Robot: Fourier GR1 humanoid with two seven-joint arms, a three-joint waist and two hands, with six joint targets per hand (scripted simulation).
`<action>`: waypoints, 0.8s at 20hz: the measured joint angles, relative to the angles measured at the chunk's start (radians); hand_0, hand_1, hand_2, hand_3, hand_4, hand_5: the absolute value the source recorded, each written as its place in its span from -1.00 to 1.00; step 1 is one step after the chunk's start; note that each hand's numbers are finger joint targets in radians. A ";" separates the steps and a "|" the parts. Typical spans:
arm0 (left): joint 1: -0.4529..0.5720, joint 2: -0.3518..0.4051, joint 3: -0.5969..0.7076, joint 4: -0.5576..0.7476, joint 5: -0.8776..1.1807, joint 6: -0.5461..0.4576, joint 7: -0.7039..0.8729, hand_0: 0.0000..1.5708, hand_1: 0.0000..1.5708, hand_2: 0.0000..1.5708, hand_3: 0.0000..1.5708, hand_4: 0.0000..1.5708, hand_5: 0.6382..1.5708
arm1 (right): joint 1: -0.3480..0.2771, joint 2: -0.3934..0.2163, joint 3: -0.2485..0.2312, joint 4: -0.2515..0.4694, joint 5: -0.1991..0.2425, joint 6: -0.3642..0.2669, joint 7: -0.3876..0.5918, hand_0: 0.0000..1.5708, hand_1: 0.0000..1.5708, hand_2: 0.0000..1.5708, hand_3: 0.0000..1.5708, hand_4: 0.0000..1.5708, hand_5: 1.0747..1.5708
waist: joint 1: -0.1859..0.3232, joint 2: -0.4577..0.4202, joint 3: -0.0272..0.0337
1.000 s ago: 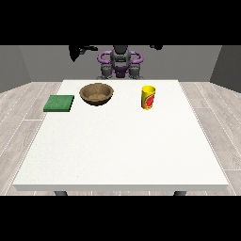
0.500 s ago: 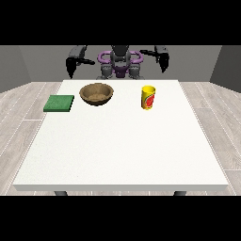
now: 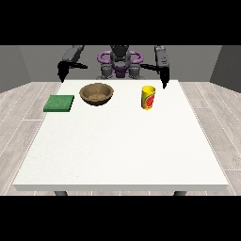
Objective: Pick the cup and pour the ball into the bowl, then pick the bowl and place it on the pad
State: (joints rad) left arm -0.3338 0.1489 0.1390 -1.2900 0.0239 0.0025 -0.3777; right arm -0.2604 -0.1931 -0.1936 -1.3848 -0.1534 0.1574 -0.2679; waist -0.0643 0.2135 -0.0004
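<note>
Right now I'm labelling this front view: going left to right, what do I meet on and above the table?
Green pad → hand at the view's left → wooden bowl → yellow cup → hand at the view's right.

There is one view only, the front view. The camera stands across the white table [image 3: 122, 150] from the robot [image 3: 120, 61], raised and tilted down, so the tabletop fills most of the view. The table's near edge lies closest to the camera; the robot sits small at the far edge, facing it, with grey floor on both sides.
</note>
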 measured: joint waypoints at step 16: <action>-0.149 -0.025 0.068 0.431 -0.028 0.071 -0.320 -1.00 -1.00 -1.00 -1.00 -1.00 0.29 | -0.043 -0.074 -0.062 0.151 -0.040 0.098 -0.112 -1.00 -1.00 -1.00 -1.00 -1.00 0.96 | -0.046 0.062 0.0002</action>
State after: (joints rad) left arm -0.4825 0.1241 0.2073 -0.8592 -0.0045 0.0735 -0.6973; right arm -0.3030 -0.2670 -0.2555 -1.2340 -0.1931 0.2549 -0.3796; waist -0.1106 0.2755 -0.0003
